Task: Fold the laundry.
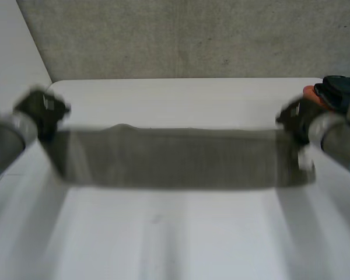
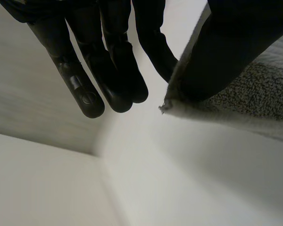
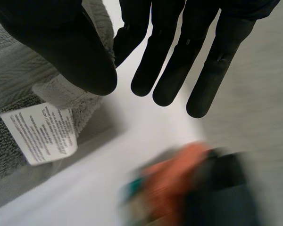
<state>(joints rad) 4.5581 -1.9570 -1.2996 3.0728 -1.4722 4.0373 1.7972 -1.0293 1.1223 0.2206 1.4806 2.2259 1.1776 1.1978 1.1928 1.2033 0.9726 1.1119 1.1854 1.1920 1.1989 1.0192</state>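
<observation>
Left robot hand [image 1: 41, 111]: thumb and finger clamped on the towel's left corner.
Towel [image 1: 175, 157]: stretched taut, lifted over the desk [image 1: 181, 233]; folding likely barely begun.
Right robot hand [image 1: 294, 119]: clamped on the right corner.
Clothes pile [image 1: 329, 93]: waiting, unfolded.

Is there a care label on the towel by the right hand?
Yes, a white label hangs from the towel beside the right hand.

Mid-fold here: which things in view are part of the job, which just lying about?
Job: grey towel, pinched at its ends by left hand and right hand.
Lying about: orange and dark clothes beyond the right hand, untouched.
</observation>
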